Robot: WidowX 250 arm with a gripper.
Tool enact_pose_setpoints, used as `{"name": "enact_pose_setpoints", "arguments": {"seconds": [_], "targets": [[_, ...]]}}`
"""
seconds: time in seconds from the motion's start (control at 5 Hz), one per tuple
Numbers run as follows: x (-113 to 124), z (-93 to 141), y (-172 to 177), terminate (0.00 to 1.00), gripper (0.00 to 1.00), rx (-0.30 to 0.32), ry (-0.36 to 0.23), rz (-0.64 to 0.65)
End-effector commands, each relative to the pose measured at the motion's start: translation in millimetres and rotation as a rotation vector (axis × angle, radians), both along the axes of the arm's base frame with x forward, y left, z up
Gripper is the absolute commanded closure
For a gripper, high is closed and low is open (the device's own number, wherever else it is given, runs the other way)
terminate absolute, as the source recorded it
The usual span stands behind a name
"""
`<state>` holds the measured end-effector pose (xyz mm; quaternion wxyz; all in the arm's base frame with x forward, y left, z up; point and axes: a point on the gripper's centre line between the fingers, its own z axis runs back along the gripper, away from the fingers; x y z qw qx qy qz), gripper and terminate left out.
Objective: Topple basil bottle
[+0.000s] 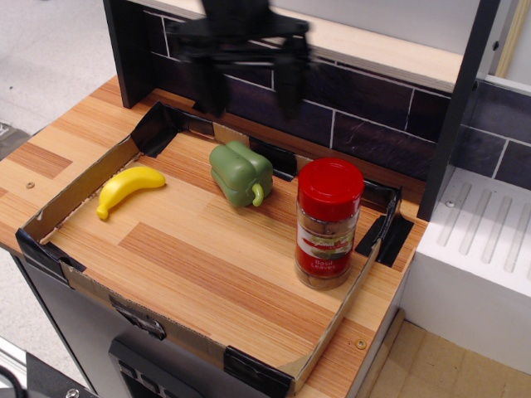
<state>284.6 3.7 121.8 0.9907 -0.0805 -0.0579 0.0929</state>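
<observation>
The basil bottle stands upright at the right side of the cardboard-edged tray, a clear jar with a red cap and a red-and-white label. My gripper is black and motion-blurred, up at the back above the green pepper, left of and behind the bottle and well apart from it. Its two fingers hang down spread apart with nothing between them.
A yellow banana lies at the tray's left. A dark tiled back wall with a shelf runs behind. A black post and a white ribbed rack stand to the right.
</observation>
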Motion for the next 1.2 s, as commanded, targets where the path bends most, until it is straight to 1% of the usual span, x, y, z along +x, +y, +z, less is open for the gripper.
{"name": "enact_pose_setpoints", "arguments": {"seconds": [0.0,0.4,0.6,1.0], "targets": [[15.7,7.4,-19.6,0.00,0.00,0.012,-0.019,0.112],[25.1,-3.0,-31.7,0.00,0.00,0.017,-0.002,0.143],[24.8,-9.6,-39.1,0.00,0.00,0.045,-0.020,0.149],[19.9,-23.7,-50.7,0.00,0.00,0.076,-0.012,0.151]]}}
